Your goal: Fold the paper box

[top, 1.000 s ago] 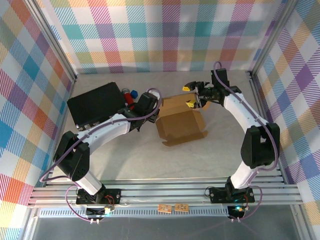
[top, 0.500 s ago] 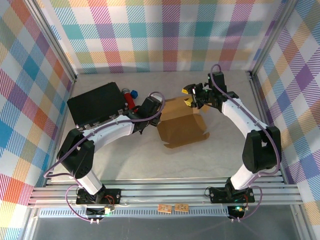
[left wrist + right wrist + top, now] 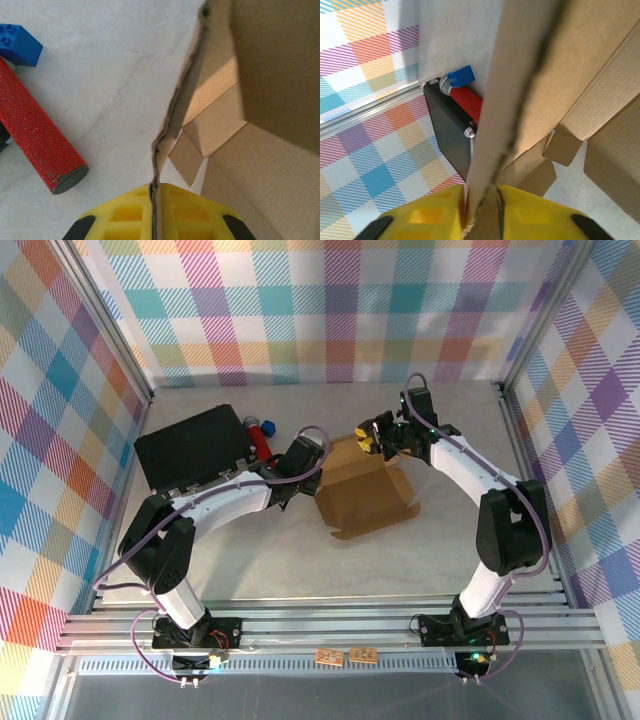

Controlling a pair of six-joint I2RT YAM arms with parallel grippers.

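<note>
- Table point(image 3: 300, 550): pale marbled surface; its near edge is visible between the arms.
- Black case point(image 3: 190, 448): lies far left, with its near right corner covered by the left arm.
- Paper box point(image 3: 365, 490): brown cardboard, partly erected, at the centre of the table. The top is open, and the left wall is partly hidden behind the left wrist.
- Left gripper point(image 3: 152, 200): yellow fingers pressed together on the upright edge of the box's left wall; the finger bases are cut off.
- Right gripper point(image 3: 480, 200): fingers closing on both faces of the box's far flap, which is blurred by closeness.
- Red cylinder point(image 3: 260, 440): lies between case and box, its lower end hidden by the arm.
- Blue block point(image 3: 271, 426): just beside the cylinder's far end.
</note>
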